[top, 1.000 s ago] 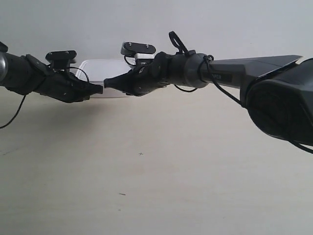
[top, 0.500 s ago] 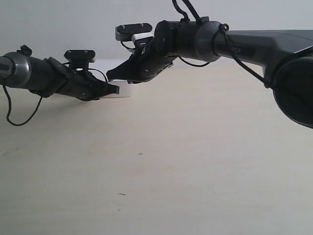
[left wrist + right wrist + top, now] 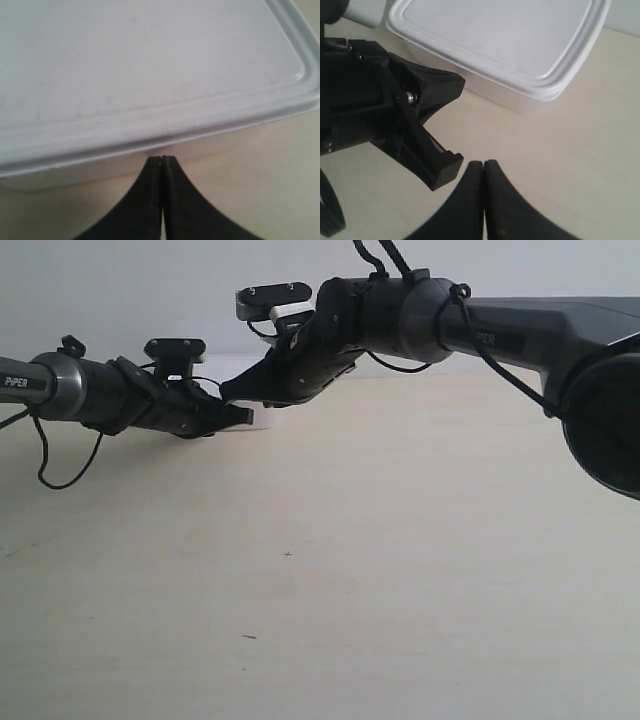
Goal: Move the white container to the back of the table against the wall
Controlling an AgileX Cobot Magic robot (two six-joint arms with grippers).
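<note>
White container (image 3: 150, 65) edge against left tool (image 3: 162, 161)

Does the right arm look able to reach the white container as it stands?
Probably yes: only bare table lies between the shut right hand and the white container; the left hand sits off to the side.

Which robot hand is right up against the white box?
The left gripper: its shut fingers reach the side of the white box. The right gripper is farther off, with bare table between.
</note>
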